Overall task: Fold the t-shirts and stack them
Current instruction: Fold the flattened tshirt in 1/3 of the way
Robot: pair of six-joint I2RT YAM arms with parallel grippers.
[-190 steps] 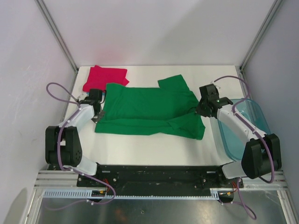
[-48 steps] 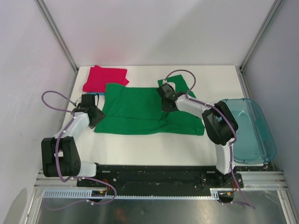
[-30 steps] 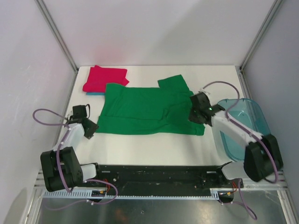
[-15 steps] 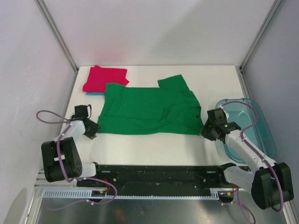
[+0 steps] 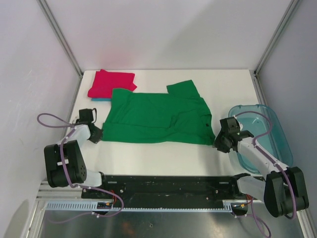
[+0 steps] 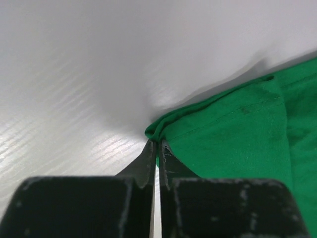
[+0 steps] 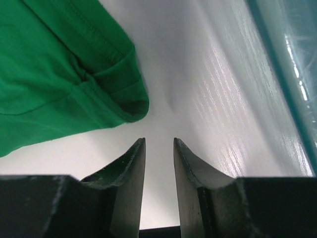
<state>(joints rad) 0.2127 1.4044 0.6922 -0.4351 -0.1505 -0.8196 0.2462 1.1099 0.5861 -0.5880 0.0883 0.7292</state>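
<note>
Left end effector (image 6: 157, 144): fingers pressed together, tips at near-left corner of green t-shirt (image 5: 156, 116); pinch on cloth unclear. Right end effector (image 7: 158, 142): fingers slightly apart, empty, over bare worktop (image 5: 163, 153) just beside near-right corner. Green t-shirt spread mid-worktop; magenta-red t-shirt (image 5: 111, 83) folded far-left.

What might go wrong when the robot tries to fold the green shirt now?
The left tool pinches only the very tip of the green t-shirt's corner, so the cloth may slip out. The right tool is open beside the other corner, gripping nothing; a one-sided pull could bunch the shirt. The blue-green plastic bin sits close to that arm and might get bumped.
</note>
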